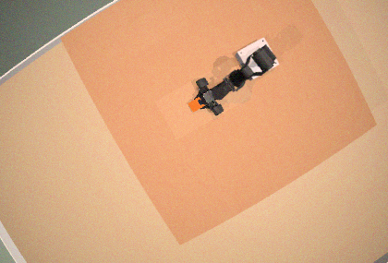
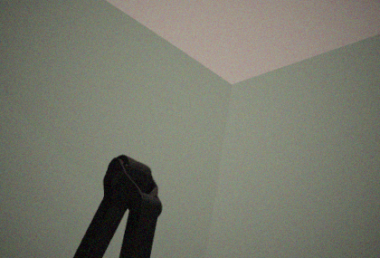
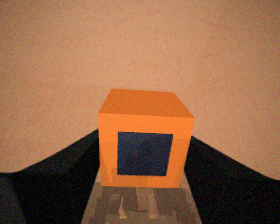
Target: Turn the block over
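The orange block is at the end of the arm, close to the middle in the top view. In the wrist view its dark blue square mark is on the side facing the wrist camera, and a plain orange side is at the top of the picture. My gripper is shut on the block, with a black finger at its left and right. The block's height over the table cannot be told exactly. Its far side is hidden. The exterior view does not show the block or fingers.
The white arm base stands up and to the right of the gripper in the top view. A slightly paler rectangle lies on the surface around the block. The exterior view shows black arm links against green walls.
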`<state>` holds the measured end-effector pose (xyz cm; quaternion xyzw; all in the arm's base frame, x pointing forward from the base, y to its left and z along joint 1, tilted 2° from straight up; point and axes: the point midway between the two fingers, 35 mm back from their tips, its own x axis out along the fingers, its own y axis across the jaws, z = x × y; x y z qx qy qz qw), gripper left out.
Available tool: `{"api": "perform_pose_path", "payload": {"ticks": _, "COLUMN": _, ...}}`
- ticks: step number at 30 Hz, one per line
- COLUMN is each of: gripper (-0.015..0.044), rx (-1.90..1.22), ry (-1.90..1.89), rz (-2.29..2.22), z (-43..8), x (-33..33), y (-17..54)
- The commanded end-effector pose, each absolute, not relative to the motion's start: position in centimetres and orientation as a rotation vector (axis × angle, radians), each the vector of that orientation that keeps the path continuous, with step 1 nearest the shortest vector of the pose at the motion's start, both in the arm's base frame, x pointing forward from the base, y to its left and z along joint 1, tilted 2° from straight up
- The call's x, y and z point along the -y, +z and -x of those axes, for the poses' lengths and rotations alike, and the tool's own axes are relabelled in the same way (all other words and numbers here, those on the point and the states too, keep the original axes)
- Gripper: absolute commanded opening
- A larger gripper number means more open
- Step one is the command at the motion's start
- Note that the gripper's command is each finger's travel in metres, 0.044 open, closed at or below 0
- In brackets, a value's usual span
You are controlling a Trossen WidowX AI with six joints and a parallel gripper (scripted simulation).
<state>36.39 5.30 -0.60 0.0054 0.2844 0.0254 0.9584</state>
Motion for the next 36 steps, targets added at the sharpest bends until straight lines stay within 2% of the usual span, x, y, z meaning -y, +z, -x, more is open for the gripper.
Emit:
{"api": "perform_pose_path", "payload": {"ticks": 1, "gripper": 0.0000, "rx": -0.544, "ry": 0.045, "rz": -0.003, "z": -35.35, "x": -5.03, "y": -1.18}}
{"api": "perform_pose_path", "payload": {"ticks": 24, "gripper": 0.0000, "rx": -0.454, "ry": 0.043, "rz": -0.008, "z": -34.67, "x": -4.91, "y": -0.51}}
{"api": "perform_pose_path", "payload": {"ticks": 36, "gripper": 0.0315, "rx": -0.454, "ry": 0.043, "rz": -0.008, "z": -34.67, "x": -4.91, "y": -0.51}}
